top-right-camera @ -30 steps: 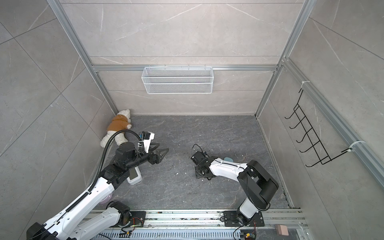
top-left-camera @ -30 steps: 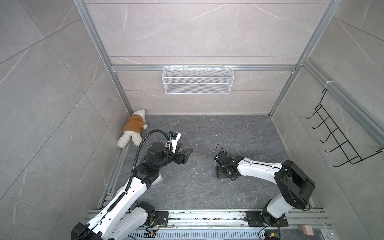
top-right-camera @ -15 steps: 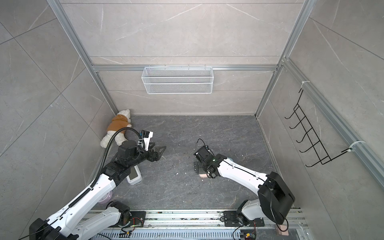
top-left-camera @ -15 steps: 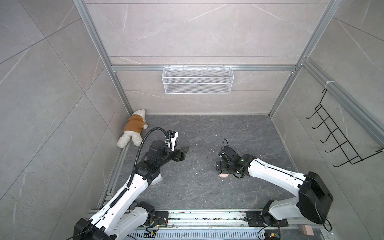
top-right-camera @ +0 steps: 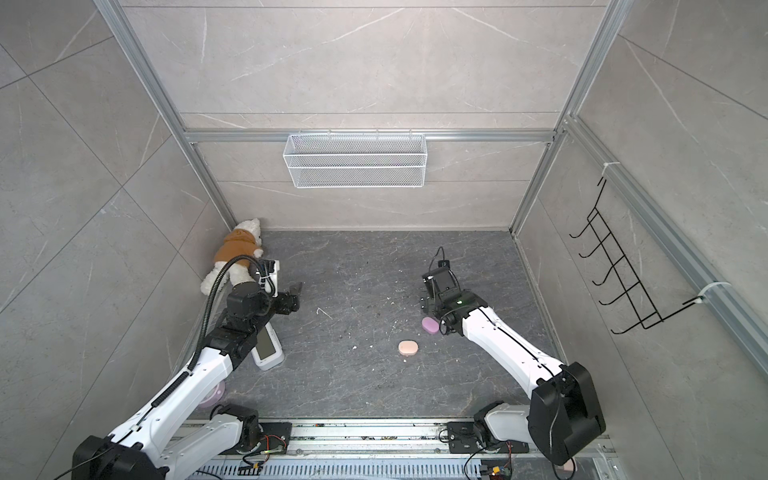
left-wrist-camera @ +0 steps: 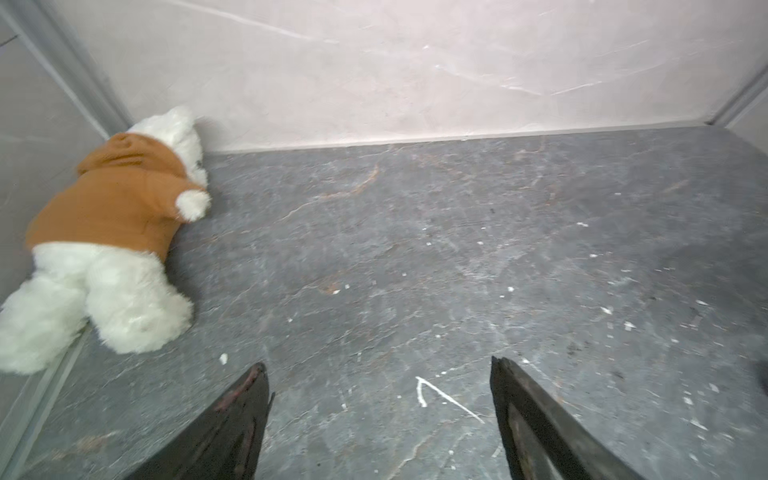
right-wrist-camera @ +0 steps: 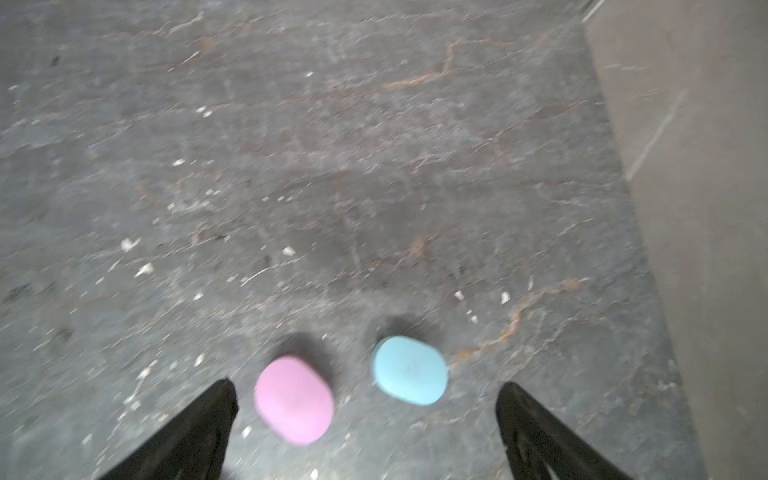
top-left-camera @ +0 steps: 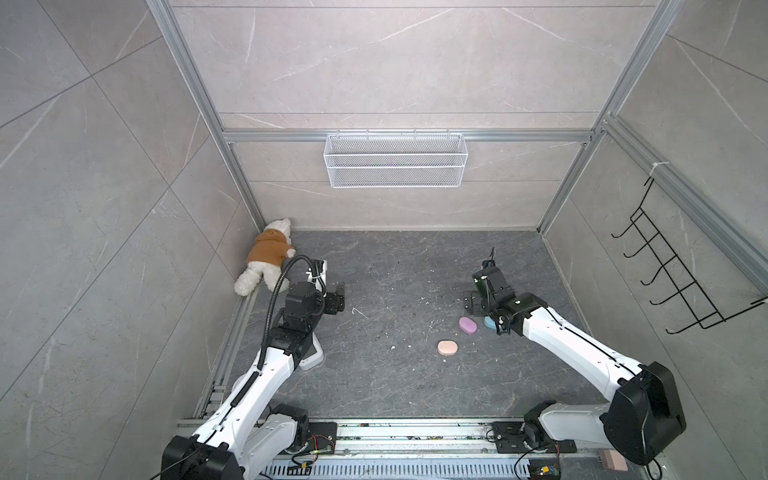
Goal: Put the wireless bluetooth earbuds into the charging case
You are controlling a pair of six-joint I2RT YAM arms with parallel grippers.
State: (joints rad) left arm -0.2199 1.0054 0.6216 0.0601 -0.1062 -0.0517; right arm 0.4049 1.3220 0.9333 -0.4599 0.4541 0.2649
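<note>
The right tool (right-wrist-camera: 365, 388) stands wide open with nothing gripped. In the right wrist view, a smooth lilac-pink oval plastic piece (right-wrist-camera: 294, 401) and a light blue oval plastic piece (right-wrist-camera: 410, 370) lie side by side but apart on the dark grey stone-patterned table (top-left-camera: 395, 395). Both sit in the gap between the black fingers (right-wrist-camera: 536, 432), and neither finger touches them. That view is blurred, so I cannot tell whether the pieces are closed cases or something else.

In both top views a third, peach oval plastic piece (top-left-camera: 447, 348) lies alone on the table, nearer the front rail and just left of the lilac-pink one.

The left tool (left-wrist-camera: 378, 370) is also open and empty, above bare table scattered with white specks. It is well apart from the three pieces. A white plush bear in a brown hoodie (left-wrist-camera: 120, 208) lies in the far left corner. A flat white rectangular device (top-right-camera: 268, 353) rests under the left arm.
</note>
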